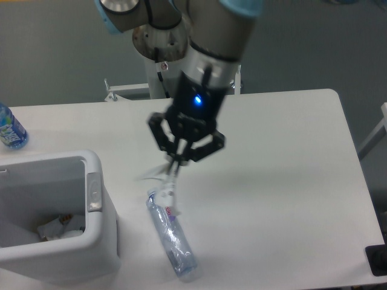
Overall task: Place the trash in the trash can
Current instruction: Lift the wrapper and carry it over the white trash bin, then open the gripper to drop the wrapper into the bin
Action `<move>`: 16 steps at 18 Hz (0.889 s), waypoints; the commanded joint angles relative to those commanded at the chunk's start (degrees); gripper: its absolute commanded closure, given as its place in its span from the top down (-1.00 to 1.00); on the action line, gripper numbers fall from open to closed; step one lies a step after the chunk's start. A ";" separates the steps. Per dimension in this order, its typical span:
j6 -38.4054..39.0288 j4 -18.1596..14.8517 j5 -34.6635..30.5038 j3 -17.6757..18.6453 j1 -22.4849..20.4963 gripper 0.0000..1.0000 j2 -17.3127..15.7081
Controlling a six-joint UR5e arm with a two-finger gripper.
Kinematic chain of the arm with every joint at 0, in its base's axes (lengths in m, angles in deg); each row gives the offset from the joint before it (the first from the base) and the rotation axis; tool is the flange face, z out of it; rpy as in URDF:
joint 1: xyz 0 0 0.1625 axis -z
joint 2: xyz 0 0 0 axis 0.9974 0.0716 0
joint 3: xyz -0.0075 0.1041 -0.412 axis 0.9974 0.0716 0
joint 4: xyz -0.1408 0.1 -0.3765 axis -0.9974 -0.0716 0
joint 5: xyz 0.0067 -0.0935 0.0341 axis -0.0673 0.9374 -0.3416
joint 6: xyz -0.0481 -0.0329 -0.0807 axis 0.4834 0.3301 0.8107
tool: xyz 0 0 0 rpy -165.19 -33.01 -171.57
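The crushed clear bottle [173, 238] with a red-blue label lies on the white table, right of the trash can. My gripper [175, 164] hangs just above the bottle's upper end. Its fingers are pinched together on the flat clear packet [164, 181], which dangles blurred below the fingertips. The trash can [103, 241] is a white bin at the lower left with a grey tab [94, 191] on its rim, well left of the gripper.
An uncrushed blue-labelled bottle [9, 129] stands at the table's left edge. Some crumpled pieces [59, 227] lie inside the bin. The table's right edge runs down at the far right, with a dark object [377, 260] at the lower right corner.
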 joint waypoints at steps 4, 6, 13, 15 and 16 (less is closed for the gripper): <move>4.43 1.86 -0.09 1.31 6.67 -1.00 -0.27; 4.25 2.48 0.00 2.89 9.49 -0.95 0.17; 4.43 7.58 0.09 4.31 11.53 1.00 2.63; 4.69 7.58 0.09 4.31 11.53 1.00 2.63; 5.56 7.58 0.09 4.31 11.35 1.00 2.72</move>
